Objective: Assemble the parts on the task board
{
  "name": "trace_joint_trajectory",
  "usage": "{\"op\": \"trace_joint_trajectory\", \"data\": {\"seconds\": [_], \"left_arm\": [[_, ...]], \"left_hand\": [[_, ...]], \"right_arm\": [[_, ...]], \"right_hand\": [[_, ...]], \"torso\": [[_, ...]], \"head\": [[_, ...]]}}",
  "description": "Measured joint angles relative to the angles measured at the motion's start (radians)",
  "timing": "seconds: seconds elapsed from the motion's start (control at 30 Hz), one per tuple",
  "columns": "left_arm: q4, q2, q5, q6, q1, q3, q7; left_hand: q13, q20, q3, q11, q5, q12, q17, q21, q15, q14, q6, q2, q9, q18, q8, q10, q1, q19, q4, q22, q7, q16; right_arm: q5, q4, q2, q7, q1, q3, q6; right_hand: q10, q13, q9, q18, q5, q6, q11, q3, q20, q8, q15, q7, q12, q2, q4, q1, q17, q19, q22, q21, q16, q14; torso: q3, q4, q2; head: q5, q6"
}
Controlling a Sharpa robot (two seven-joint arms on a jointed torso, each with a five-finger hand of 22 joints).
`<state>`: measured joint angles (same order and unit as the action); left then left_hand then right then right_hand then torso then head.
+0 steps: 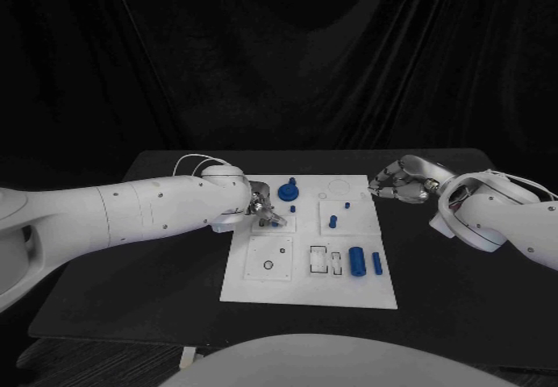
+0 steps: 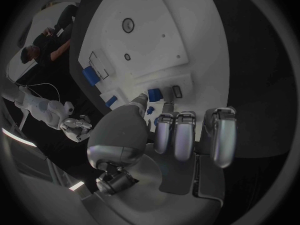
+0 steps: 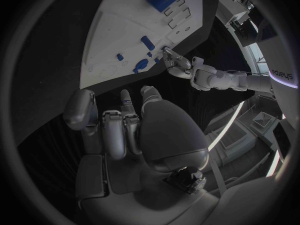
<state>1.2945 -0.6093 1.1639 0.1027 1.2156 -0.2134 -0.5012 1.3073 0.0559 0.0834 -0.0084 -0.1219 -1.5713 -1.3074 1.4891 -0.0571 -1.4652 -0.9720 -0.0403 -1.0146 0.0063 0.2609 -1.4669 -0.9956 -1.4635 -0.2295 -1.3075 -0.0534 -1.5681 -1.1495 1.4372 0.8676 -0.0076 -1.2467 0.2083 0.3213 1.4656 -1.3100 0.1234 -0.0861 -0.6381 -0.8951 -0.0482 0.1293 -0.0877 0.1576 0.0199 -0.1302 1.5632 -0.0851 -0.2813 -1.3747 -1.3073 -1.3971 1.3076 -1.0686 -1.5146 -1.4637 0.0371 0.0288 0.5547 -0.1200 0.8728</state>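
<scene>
The left hand [image 1: 263,211] is working at the left edge of the white board [image 1: 308,294], fingers curling down over a small blue peg [image 2: 154,94]; whether they are actually gripping it, I cannot tell. The right hand [image 1: 403,181] is hovering just off the board's far right corner, fingers curled in, holding nothing. These pegs are looking light, rigid and probably slick plastic, so pinching one by its sides seems wisest.

We're looking at a dim scene: the black tabletop [image 1: 139,266] nearly merges with the dark backdrop, while the flat white task board [image 1: 305,290] stands out brightly. In our wrist views, fisheye bending curves the board's edges, dark vignettes ring both circles, and soft highlights gleam on each silver robot hand.
</scene>
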Motion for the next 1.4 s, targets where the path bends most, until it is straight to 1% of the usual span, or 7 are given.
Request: {"op": "trace_joint_trajectory", "data": {"seconds": [0.17, 0.37, 0.43, 0.53, 0.83, 1.2, 1.4], "left_arm": [[-0.005, 0.005, 0.000, -0.001, -0.003, 0.000, 0.006], [-0.010, 0.007, 0.001, -0.013, -0.004, 0.000, 0.024], [-0.010, 0.007, 0.001, -0.016, -0.004, 0.000, 0.029], [-0.010, 0.007, 0.001, -0.019, -0.005, 0.000, 0.036], [-0.010, 0.006, 0.001, -0.021, -0.006, 0.001, 0.050], [-0.006, 0.000, 0.001, -0.035, -0.006, 0.002, 0.059], [0.011, -0.016, -0.004, -0.052, -0.004, 0.000, 0.067]], "left_hand": [[0.000, 0.000, 0.007, 0.000, -0.059, 0.000, 0.000, -0.004, 0.000, 0.000, 0.000, -0.001, 0.007, 0.000, -0.008, 0.000, -0.021, 0.000, 0.018, 0.000, 0.000, 0.000], [0.000, 0.000, 0.043, 0.000, -0.157, 0.000, 0.000, -0.004, 0.000, 0.000, 0.000, -0.008, 0.017, 0.000, -0.024, 0.000, -0.087, 0.000, 0.062, 0.000, 0.000, 0.000], [0.000, 0.000, 0.052, -0.003, -0.170, 0.000, 0.000, -0.004, 0.000, 0.000, 0.000, -0.006, 0.019, 0.000, -0.024, 0.003, -0.102, 0.000, 0.074, 0.000, 0.000, 0.000], [0.000, -0.004, 0.066, -0.007, -0.173, 0.000, 0.000, -0.004, 0.000, 0.000, -0.004, -0.007, 0.020, 0.000, -0.028, 0.000, -0.114, -0.004, 0.088, 0.000, 0.003, 0.000], [0.000, -0.008, 0.116, -0.015, -0.219, 0.000, 0.000, -0.004, -0.007, 0.000, -0.020, 0.003, 0.023, 0.000, -0.029, 0.000, -0.139, 0.000, 0.129, 0.000, 0.012, 0.000], [0.000, -0.011, 0.156, -0.018, -0.220, 0.000, 0.000, -0.004, -0.015, 0.000, -0.040, -0.006, 0.021, 0.000, -0.027, 0.004, -0.153, -0.004, 0.147, 0.000, 0.018, 0.000], [0.000, -0.011, 0.172, -0.022, -0.220, 0.000, 0.000, -0.004, -0.015, 0.000, -0.040, -0.001, 0.021, 0.000, -0.025, 0.000, -0.158, -0.004, 0.154, 0.000, 0.018, 0.000]], "right_arm": [[0.000, 0.000, 0.000, 0.000, 0.001, 0.000, 0.000], [0.000, 0.001, 0.000, 0.000, 0.002, 0.000, 0.000], [0.000, 0.001, 0.000, 0.000, 0.003, 0.000, 0.000], [0.000, 0.001, 0.000, 0.000, 0.004, 0.000, 0.000], [0.000, 0.000, 0.001, 0.000, 0.009, 0.000, 0.000], [0.000, 0.000, 0.002, 0.000, 0.010, 0.000, 0.000], [0.000, 0.001, 0.005, 0.000, 0.010, 0.000, 0.000]], "right_hand": [[0.000, 0.000, 0.000, 0.000, 0.000, 0.000, 0.000, 0.000, 0.000, 0.000, 0.000, 0.000, 0.000, 0.000, 0.000, 0.000, 0.000, 0.000, 0.000, 0.000, 0.000, 0.000], [0.000, 0.000, 0.000, 0.000, 0.000, 0.000, 0.000, -0.002, 0.000, 0.000, 0.000, 0.000, 0.001, 0.003, -0.002, -0.004, 0.000, 0.000, 0.000, 0.000, 0.000, 0.000], [0.000, 0.000, 0.000, 0.000, 0.000, 0.000, 0.000, -0.003, 0.000, 0.000, 0.000, 0.000, 0.001, 0.003, -0.003, -0.005, 0.000, 0.000, 0.000, 0.002, 0.000, 0.000], [0.000, 0.000, 0.000, 0.000, 0.000, 0.000, 0.000, -0.003, 0.000, 0.000, 0.000, 0.000, 0.001, 0.002, -0.003, -0.006, 0.000, 0.000, 0.000, 0.006, 0.000, 0.000], [0.000, 0.000, 0.000, 0.000, -0.004, 0.000, 0.000, -0.006, 0.000, -0.004, 0.000, 0.000, 0.002, -0.001, 0.000, -0.009, 0.000, 0.000, 0.000, 0.006, 0.000, 0.000], [0.000, -0.001, -0.001, 0.000, -0.004, 0.000, 0.000, -0.008, 0.000, -0.004, 0.000, 0.000, 0.000, -0.003, 0.003, -0.011, 0.000, 0.000, 0.000, 0.012, 0.000, 0.000], [0.000, -0.001, -0.001, 0.000, -0.004, 0.000, 0.000, -0.008, 0.000, -0.004, 0.000, 0.000, 0.000, -0.003, 0.003, -0.011, 0.000, 0.007, 0.000, 0.012, 0.004, 0.000]], "torso": [[0.0001, 0.0000, 0.000], [0.0000, 0.0000, 0.001], [0.0000, 0.0000, 0.001], [-0.0002, -0.0001, 0.001], [-0.0004, -0.0001, 0.001], [-0.0004, -0.0005, 0.001], [-0.0004, -0.0002, 0.001]], "head": [[0.000, 0.000], [0.002, 0.000], [0.001, 0.000], [0.000, 0.000], [0.001, 0.000], [0.005, 0.000], [0.009, 0.000]]}}
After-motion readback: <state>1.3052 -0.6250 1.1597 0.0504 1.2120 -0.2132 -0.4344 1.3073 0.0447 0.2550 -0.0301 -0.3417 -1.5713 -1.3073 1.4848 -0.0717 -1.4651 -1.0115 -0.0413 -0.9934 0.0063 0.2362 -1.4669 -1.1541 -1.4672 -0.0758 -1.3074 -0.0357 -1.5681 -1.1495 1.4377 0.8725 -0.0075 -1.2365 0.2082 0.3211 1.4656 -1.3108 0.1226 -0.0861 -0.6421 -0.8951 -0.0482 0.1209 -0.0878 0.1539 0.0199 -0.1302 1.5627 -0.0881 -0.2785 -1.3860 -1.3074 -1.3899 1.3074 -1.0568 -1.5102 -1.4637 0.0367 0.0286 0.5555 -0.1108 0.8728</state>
